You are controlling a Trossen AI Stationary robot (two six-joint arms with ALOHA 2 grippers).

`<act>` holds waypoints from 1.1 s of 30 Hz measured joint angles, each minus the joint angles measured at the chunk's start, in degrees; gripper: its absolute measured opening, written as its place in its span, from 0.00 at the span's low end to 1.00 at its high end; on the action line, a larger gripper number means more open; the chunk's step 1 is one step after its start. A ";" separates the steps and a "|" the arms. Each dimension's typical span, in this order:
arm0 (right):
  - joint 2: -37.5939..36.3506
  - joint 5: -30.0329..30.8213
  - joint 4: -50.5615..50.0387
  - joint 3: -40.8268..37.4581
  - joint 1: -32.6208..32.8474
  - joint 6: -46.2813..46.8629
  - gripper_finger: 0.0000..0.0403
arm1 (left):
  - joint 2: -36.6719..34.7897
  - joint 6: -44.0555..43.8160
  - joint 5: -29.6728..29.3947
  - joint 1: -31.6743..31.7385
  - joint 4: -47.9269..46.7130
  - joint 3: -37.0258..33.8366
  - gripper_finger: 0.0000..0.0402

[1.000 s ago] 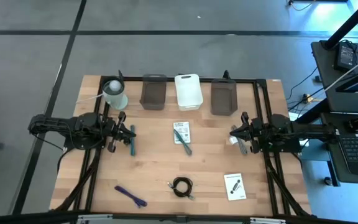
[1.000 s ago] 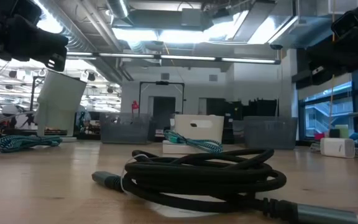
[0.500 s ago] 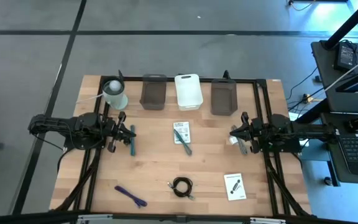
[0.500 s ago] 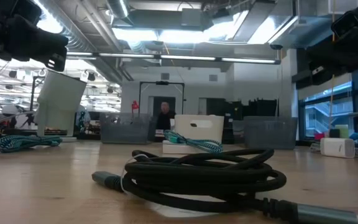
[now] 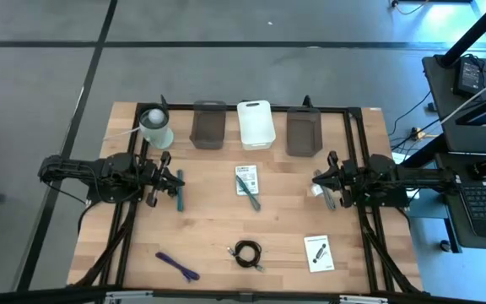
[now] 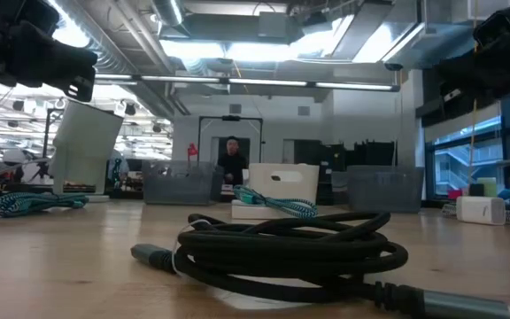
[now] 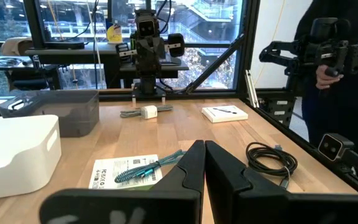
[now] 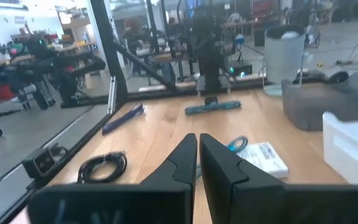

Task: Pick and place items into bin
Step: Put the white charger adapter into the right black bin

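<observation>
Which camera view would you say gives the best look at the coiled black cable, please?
The low view: the coiled black cable fills the foreground, its loops and plug end distinct. The high view shows it small near the table's front edge; the left wrist and right wrist views show it off to one side.

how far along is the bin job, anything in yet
Nothing looks placed: the white bin shows empty from above. Nothing is in hand; the left gripper and right gripper are shut on nothing. Still on the table: coiled black cable, purple cable, teal cables, both flat white boxes.
</observation>
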 joint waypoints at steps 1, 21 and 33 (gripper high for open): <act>0.00 0.56 0.85 0.02 -0.01 0.00 0.06 | 0.00 -0.02 0.00 0.00 0.00 0.00 0.02; 23.05 27.56 0.75 21.57 -0.01 0.33 0.00 | 0.00 -0.02 0.00 0.00 0.00 -0.02 0.02; 57.76 36.32 -44.74 58.34 -0.01 21.89 0.00 | 0.00 -0.02 0.00 0.00 0.00 0.00 0.02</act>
